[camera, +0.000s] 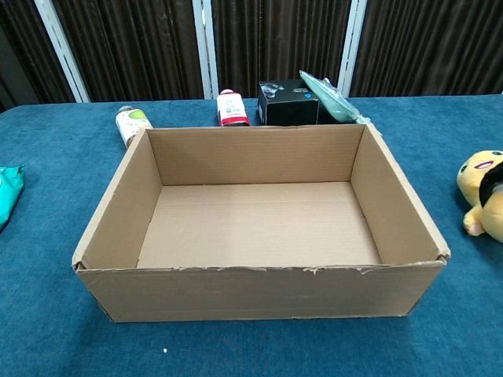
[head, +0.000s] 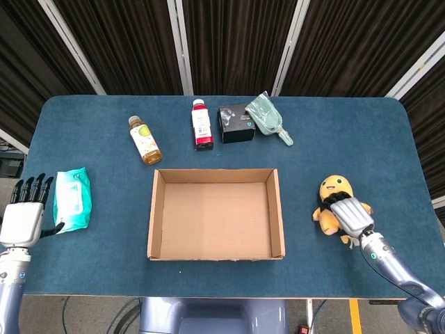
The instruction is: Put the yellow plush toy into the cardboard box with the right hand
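Note:
The yellow plush toy [head: 333, 191] lies on the blue table to the right of the open, empty cardboard box [head: 212, 216]. My right hand [head: 351, 217] sits over the toy's upper body with its fingers curled down around it, gripping it. In the chest view the toy [camera: 478, 188] shows at the right edge beside the box [camera: 259, 216], with dark fingertips [camera: 497, 182] wrapped over it. My left hand [head: 26, 217] rests at the table's left edge, fingers spread and holding nothing.
A teal wipes pack [head: 71, 200] lies just right of my left hand. Behind the box stand a yellow-tea bottle [head: 144, 140], a red bottle [head: 201, 124], a black box [head: 236, 123] and a green plastic scoop [head: 268, 118].

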